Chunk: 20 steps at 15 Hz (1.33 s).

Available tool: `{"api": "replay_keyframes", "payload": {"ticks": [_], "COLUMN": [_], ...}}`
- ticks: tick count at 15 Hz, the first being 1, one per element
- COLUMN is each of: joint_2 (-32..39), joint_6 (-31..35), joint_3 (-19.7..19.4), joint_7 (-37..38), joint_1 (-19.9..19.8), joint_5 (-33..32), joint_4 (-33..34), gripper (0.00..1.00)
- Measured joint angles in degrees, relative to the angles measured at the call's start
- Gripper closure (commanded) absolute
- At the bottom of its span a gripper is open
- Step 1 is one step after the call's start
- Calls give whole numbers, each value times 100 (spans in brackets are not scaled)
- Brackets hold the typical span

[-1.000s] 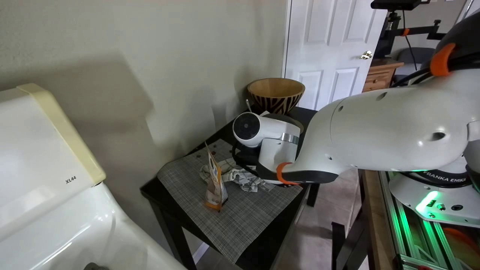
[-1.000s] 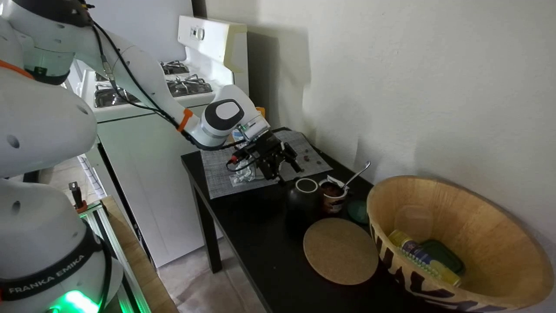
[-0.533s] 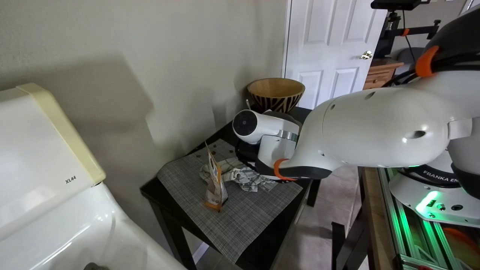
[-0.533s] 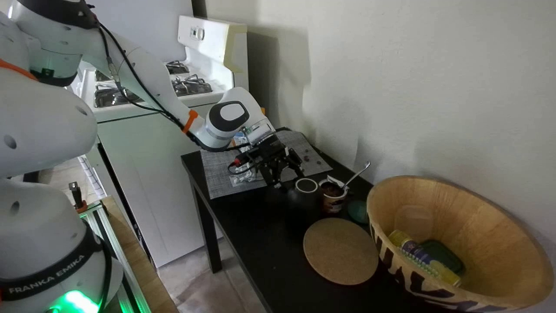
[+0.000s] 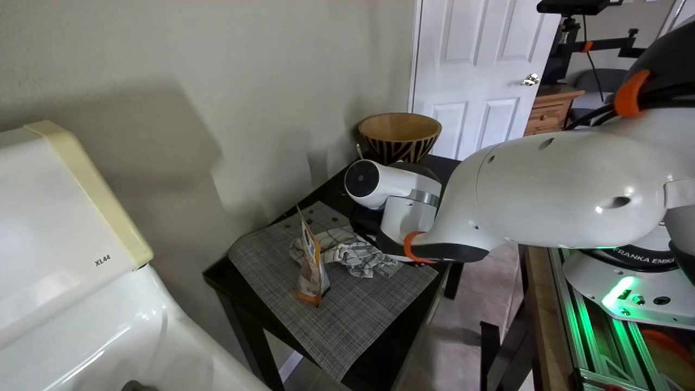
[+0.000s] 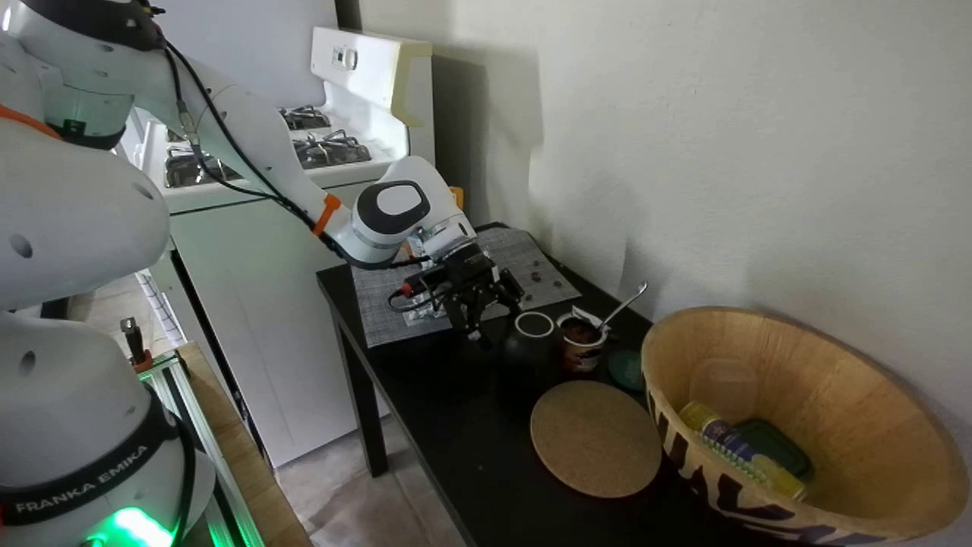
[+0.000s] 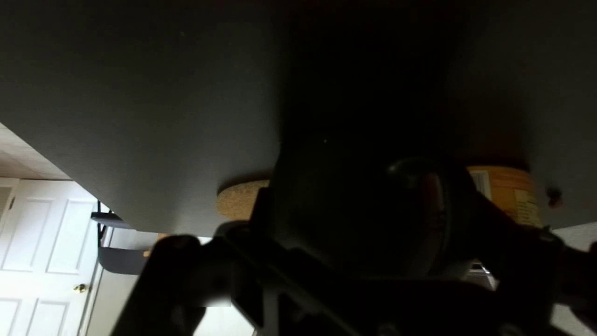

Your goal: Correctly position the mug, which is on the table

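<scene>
The small dark mug (image 6: 528,353) stands on the black table (image 6: 463,433); its pale ring faces up, so it looks upside down. In the wrist view, which stands upside down, the mug (image 7: 345,210) is very dark, with its handle on the right side. My gripper (image 6: 499,317) is tilted down at the mug from the placemat side. In the wrist view the gripper (image 7: 371,205) is open, one finger on each side of the mug. I cannot tell whether the fingers touch it. The arm hides the mug in an exterior view.
A cup with a spoon (image 6: 582,346) stands close beside the mug. A cork disc (image 6: 596,441), a green lid (image 6: 626,370) and a large wooden bowl (image 6: 873,463) are nearby. A bag (image 5: 311,274) and a cloth (image 5: 355,258) lie on the grey placemat (image 5: 347,315). The wall is behind.
My gripper first moves towards the mug, then slightly back and lower, with its fingertips down beside the mug. The mug has shifted very slightly, if at all.
</scene>
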Motion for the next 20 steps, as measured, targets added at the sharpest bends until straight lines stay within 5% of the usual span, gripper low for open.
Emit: {"api": "replay_keyframes", "payload": {"ticks": [8,16,18,19,20], "joint_2": [5,-174,-267,-314,-355], "joint_6": [-16,-152,-204,-222,-241], "joint_3": [50,190,196,198,199], "joint_7": [261,451,451,451,452], "joint_1": [225,231,231,231,230], "joint_5": [55,-23,-48,-61,-70], "joint_4": [-421,-132,-56,-26,0], "gripper": [0,0,11,28,30]}}
